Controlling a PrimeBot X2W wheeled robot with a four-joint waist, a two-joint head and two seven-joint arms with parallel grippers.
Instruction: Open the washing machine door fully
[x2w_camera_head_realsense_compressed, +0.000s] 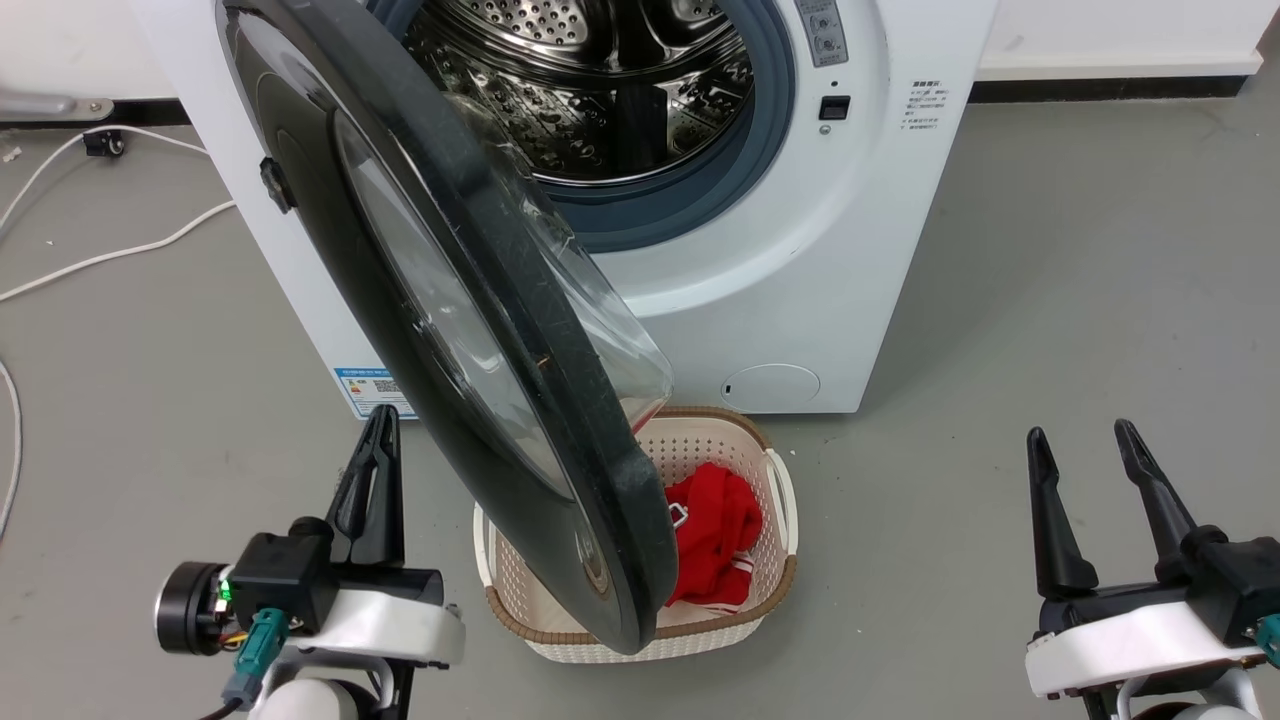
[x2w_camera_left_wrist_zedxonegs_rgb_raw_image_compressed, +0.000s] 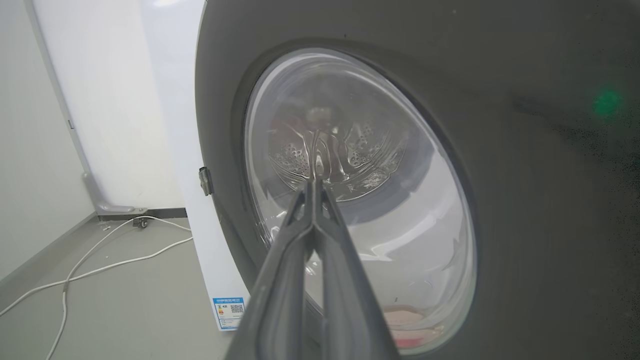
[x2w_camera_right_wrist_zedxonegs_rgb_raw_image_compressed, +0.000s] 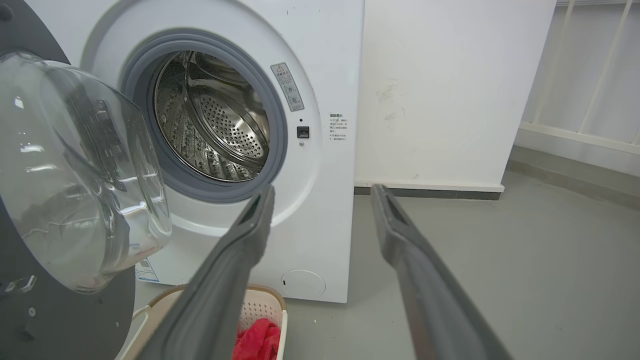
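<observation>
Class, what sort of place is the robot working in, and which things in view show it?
Probably a laundry area, perhaps a test room: a white front-loading washing machine with its door swung open, a laundry basket holding red clothing before it, and a bare grey floor.

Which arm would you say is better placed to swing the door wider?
Probably left: the shut left gripper is close to the door; the right gripper stands open over the bare floor, well clear of it.
</observation>
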